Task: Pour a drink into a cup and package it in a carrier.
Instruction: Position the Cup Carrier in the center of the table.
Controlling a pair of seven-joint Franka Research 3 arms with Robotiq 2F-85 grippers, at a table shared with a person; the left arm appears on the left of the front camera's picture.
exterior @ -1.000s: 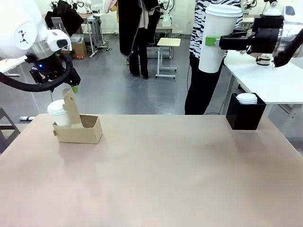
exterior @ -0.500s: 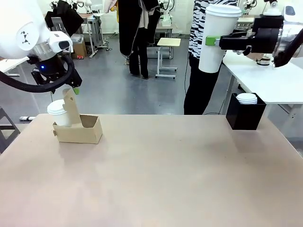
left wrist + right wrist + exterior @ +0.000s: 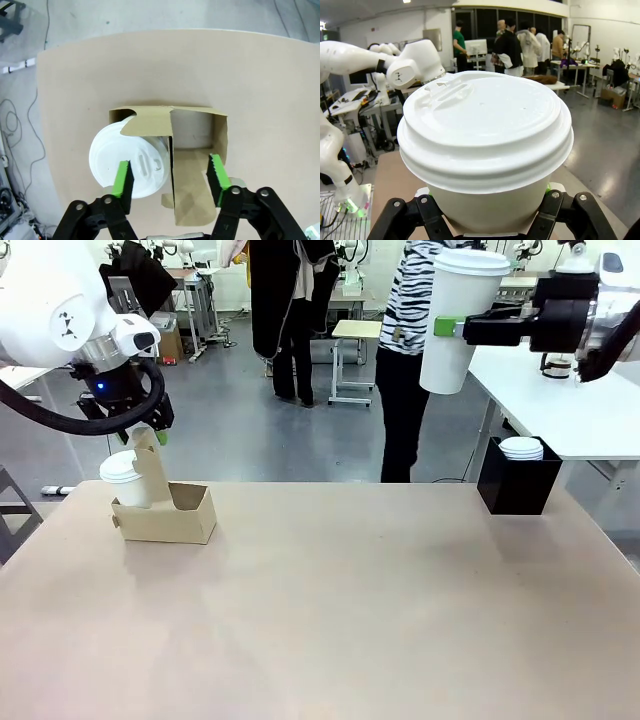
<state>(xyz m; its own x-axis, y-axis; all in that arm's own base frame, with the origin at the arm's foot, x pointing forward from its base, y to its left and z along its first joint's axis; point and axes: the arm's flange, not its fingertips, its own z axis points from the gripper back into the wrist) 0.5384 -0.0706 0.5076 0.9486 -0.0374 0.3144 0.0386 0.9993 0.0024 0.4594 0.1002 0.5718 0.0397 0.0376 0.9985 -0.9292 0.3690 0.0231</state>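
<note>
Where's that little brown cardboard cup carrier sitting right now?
In the front view, the brown cardboard carrier sits at the far-left corner of the table, with a white lidded paper cup standing in its left pocket.

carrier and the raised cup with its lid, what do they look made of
The carrier: brown cardboard, matte, folded flaps and raw cut edges. The raised cup: probably paper, plain matte white wall. Its lid: likely thin plastic, smooth, with moulded rim and ridges.
</note>
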